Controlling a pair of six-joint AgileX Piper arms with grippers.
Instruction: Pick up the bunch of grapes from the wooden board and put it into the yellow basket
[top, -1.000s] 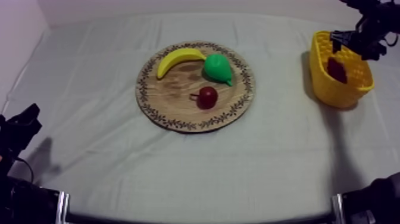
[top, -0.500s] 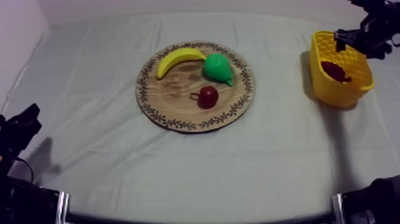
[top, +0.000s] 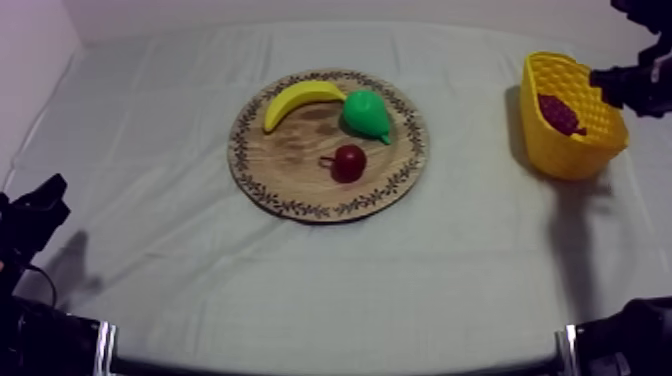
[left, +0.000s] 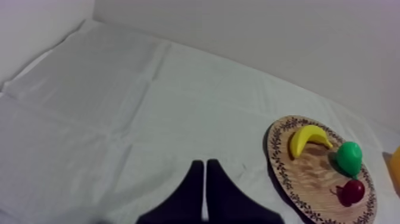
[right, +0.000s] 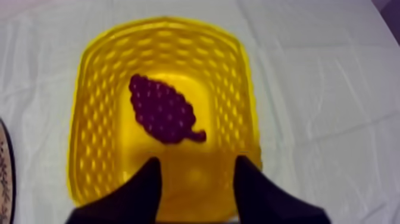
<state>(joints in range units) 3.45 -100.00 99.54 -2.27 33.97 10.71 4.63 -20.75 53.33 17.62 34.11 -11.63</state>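
- At far right, top view: bunch of grapes (top: 560, 114) lies inside yellow basket (top: 578, 160), right gripper (top: 603, 82) at its rim.
- Left wrist view: left gripper (left: 205, 173) is closed, empty.
- Right wrist view: fingers (right: 143, 190) stand apart, empty; bunch of grapes lies just beyond them.

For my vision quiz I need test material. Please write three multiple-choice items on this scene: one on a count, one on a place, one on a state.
1. How many toy fruits lie on the round wooden board? A two; B three; C four.
2. Where is the dark purple bunch of toy grapes? A on the cloth; B on the board; C inside the yellow plastic basket.
3. How is the right hand? A open; B shut on the grapes; C shut on the basket's rim.
Answers: 1 B, a yellow banana, a green pear and a small red fruit; 2 C, the grapes lie on the basket's floor; 3 A, its fingers stand apart with nothing between them.
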